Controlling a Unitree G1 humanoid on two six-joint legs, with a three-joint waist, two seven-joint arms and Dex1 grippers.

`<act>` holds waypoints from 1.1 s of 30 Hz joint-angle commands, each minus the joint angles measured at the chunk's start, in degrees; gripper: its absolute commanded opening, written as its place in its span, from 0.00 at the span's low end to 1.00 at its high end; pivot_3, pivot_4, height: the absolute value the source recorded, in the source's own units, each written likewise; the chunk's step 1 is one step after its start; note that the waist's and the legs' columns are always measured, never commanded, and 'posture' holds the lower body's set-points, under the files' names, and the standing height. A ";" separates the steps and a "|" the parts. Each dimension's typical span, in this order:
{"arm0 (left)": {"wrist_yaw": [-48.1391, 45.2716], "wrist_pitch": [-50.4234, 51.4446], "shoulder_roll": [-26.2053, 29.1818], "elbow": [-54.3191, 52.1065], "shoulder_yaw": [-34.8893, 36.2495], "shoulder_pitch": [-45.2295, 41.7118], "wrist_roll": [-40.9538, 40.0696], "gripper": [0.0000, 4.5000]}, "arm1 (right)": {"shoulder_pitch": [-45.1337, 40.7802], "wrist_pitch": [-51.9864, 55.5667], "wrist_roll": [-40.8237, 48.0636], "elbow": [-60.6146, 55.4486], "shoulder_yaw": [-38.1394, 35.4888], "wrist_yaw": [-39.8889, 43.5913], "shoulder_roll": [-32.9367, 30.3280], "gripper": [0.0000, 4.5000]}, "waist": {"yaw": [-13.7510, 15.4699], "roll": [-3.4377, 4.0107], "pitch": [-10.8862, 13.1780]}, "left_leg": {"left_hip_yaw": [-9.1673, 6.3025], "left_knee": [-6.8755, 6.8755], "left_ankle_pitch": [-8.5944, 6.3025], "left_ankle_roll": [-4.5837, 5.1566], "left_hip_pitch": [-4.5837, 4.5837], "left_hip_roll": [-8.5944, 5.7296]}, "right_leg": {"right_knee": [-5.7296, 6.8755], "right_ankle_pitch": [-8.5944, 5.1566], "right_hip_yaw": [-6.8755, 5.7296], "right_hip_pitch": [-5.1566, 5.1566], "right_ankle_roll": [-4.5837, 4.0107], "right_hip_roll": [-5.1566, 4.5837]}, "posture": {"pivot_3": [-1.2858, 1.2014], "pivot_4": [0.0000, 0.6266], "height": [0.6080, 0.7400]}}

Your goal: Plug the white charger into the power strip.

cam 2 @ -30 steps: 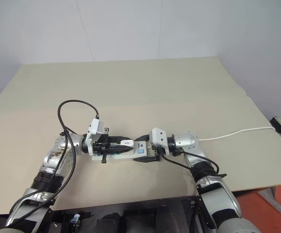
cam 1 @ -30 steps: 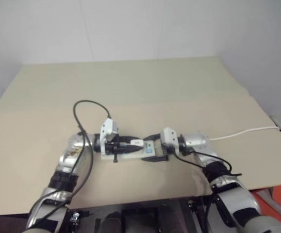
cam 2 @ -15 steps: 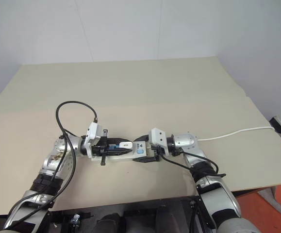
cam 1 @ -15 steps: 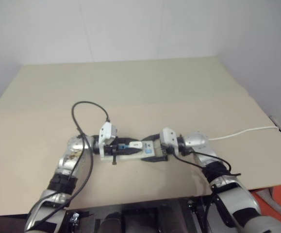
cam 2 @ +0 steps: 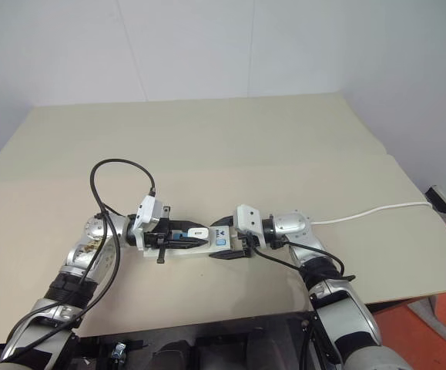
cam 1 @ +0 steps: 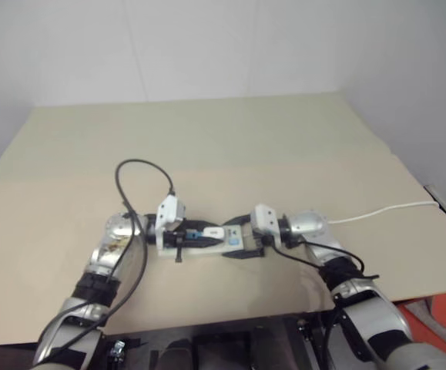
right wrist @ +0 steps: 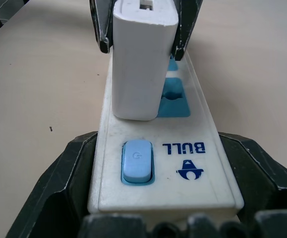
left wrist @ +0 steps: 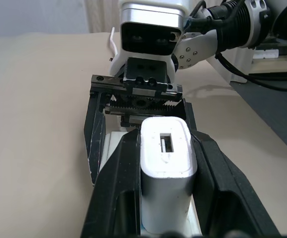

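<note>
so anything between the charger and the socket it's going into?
Nothing visible. The left gripper holds the white charger right on the power strip, over the blue socket nearest the switch. Whether it's fully seated can't be told.

Beige table, white walls

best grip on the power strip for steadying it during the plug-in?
Take the power strip at its switch end, across its two long edges, coming in along its length. It lies flat, and the right pincer already straddles that end, clear of the white charger.
</note>
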 commanded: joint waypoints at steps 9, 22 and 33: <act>3.36 4.42 2.96 2.20 -1.73 6.53 4.34 0.23 | 0.75 0.07 -0.38 -1.21 0.67 1.80 -0.87 0.76 | 0.07 0.17 -0.10 | 0.00 -0.01 -0.02 0.02 0.04 0.01 | -0.02 0.00 0.00 0.04 0.00 -0.01 | 0.52 0.24 1.00; 1.88 5.56 3.92 3.28 -2.33 5.73 4.31 0.23 | 0.28 -0.04 -0.48 -0.72 0.84 2.06 -0.70 0.76 | 0.01 0.36 -0.21 | 0.01 -0.19 -0.02 0.02 0.08 0.02 | -0.32 0.02 0.00 0.12 -0.04 0.01 | 0.52 0.24 1.00; 0.84 3.73 4.22 4.64 -3.51 4.73 6.05 0.23 | 0.27 -0.01 -0.46 -0.95 0.81 1.99 -0.73 0.76 | 0.01 0.38 -0.23 | 0.02 -0.34 -0.02 0.02 0.12 0.01 | -0.40 0.02 0.00 0.13 -0.04 0.00 | 0.52 0.24 1.00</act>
